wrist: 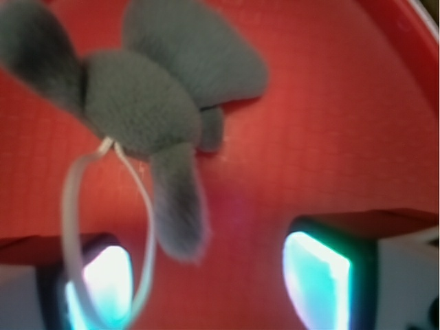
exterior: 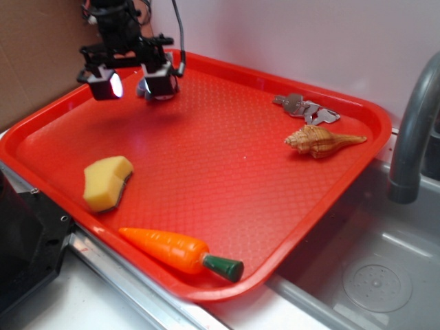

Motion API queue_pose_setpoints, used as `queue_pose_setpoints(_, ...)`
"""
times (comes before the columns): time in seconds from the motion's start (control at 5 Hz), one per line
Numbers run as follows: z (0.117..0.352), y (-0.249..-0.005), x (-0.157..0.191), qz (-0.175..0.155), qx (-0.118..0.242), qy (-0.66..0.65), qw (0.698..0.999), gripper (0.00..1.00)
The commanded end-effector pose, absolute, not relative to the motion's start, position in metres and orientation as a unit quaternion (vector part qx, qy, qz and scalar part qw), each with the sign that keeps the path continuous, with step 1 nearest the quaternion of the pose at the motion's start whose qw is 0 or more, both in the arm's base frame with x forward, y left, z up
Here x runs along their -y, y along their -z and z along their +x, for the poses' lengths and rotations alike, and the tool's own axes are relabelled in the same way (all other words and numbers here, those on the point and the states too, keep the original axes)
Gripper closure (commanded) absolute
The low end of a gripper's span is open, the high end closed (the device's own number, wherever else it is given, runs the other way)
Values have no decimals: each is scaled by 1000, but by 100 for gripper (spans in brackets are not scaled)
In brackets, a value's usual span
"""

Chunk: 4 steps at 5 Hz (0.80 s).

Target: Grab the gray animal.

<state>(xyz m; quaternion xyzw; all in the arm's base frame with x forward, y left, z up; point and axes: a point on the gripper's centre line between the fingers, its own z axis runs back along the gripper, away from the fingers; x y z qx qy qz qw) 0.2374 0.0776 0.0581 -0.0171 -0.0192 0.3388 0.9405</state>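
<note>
No brand, label or readable writing anywhere. One red tray [exterior: 227,172] with a raised rim, carrying one yellow sponge [exterior: 106,182] near the left rim, one toy carrot [exterior: 180,252] close along the front rim, one tan seashell [exterior: 322,141] and one small bunch of keys [exterior: 306,108] just behind it toward the right rim. One gray animal [wrist: 148,103] at the tray's far left corner, mostly hidden behind the claw [exterior: 134,81] in the outside view, only a gray sliver showing beside the right finger. Seen clearly from the wrist: fuzzy gray body with long ears spread, lying on the red surface, a thin pale cord loop [wrist: 72,199] trailing toward the left finger. Claw spread wide above that corner, both pads [wrist: 316,275] apart with bare red tray between them, holding nothing; toy ahead of the fingers, not between them. Wide open stretch across the tray's middle, well apart from every object. Far rim close behind the toy. Steel sink [exterior: 371,275] and one gray faucet [exterior: 412,130] just past the right rim.
</note>
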Motion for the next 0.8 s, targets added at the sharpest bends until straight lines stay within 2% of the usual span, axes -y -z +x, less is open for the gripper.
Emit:
queue_pose_setpoints(0.0,245,-115,-93,-45,96,-349,931,0)
queue_pose_setpoints(0.2,255,-119,-97,-36,131,-357,924,0)
queue_pose_setpoints(0.4,276,-107,-104,-35,137,-353,925,0)
queue_pose_setpoints(0.6,296,-88,-106,-25,117,-349,929,0)
